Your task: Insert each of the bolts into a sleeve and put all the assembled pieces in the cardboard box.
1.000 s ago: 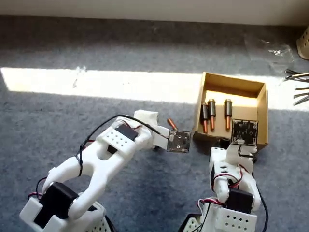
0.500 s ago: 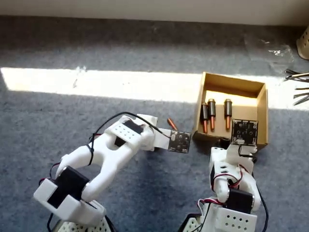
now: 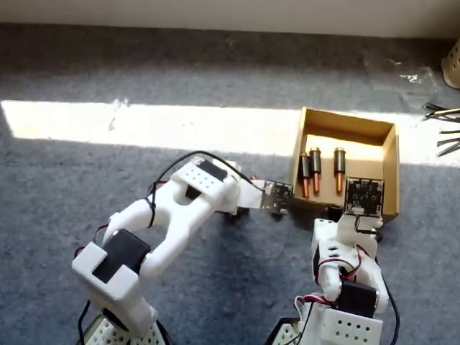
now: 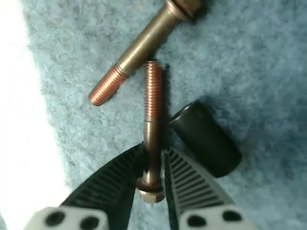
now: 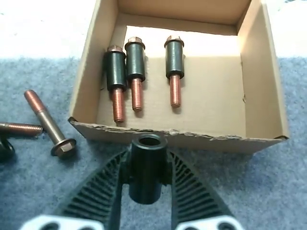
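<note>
A bolt [image 4: 152, 120] is pinched near its head between the fingers of the left claw [image 4: 153, 152], with its threaded end pointing away over the carpet [image 4: 264, 57]. A second bolt [image 4: 144, 52] is laid on the carpet just past that tip, at an angle to it. A loose sleeve [image 4: 206, 143] is laid just beside the held bolt's shank.

A second sleeve [image 5: 145, 179] is clamped lengthwise in the right claw [image 5: 146, 163], one open end showing, just before the near wall of the box [image 5: 259, 72]. Three assembled pieces [image 5: 135, 60] are laid in the box, heads toward the far wall. Two are close together by one side wall and the third is apart, near the middle.

In the high view the left arm [image 3: 180, 208] is stretched low toward the box, its claw near the box's corner. The right arm [image 3: 345, 251] is folded short, its wrist at the near wall.
</note>
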You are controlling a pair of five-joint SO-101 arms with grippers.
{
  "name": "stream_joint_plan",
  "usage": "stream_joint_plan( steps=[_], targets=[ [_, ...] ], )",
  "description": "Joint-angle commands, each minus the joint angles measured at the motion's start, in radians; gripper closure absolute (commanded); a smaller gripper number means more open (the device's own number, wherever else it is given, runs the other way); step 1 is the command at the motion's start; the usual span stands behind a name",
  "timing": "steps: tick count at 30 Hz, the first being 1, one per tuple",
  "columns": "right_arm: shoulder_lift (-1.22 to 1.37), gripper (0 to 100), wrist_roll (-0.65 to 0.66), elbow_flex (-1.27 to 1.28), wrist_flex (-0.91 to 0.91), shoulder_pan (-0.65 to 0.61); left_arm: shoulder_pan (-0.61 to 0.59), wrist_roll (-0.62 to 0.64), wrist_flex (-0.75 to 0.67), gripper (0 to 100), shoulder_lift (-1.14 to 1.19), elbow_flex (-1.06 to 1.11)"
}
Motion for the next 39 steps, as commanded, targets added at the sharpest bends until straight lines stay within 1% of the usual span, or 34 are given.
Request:
stream_joint_plan(
  steps=[1, 9, 15, 19, 24, 27, 39],
  targets=[
    [-0.010, 99.5, -0.002, -0.004, -0.028, 0.005, -0.068, -0.008, 0.110, 99, 0.015, -0.058],
    [-0.010, 99.5, 0.000, -0.004, -0.028, 0.004, -0.174, -0.003, 0.311, 99, 0.013, -0.176],
    [-0.010, 99.5, 0.000, -0.004, -0.028, 0.004, -0.185, -0.003, 0.562, 99, 0.013, -0.271],
    [-0.010, 99.5, 0.000, -0.004, -0.027, 0.004, -0.188, -0.003, 0.710, 99, 0.012, -0.384],
    [-0.010, 99.5, 0.000, -0.002, -0.027, 0.004, -0.211, -0.003, 0.836, 99, 0.012, -0.539],
    [-0.010, 99.5, 0.000, -0.002, -0.027, 0.004, -0.222, -0.003, 0.870, 99, 0.015, -0.570],
    [-0.010, 99.5, 0.000, -0.002, -0.027, 0.004, -0.229, -0.005, 0.870, 99, 0.022, -0.558]
  ],
)
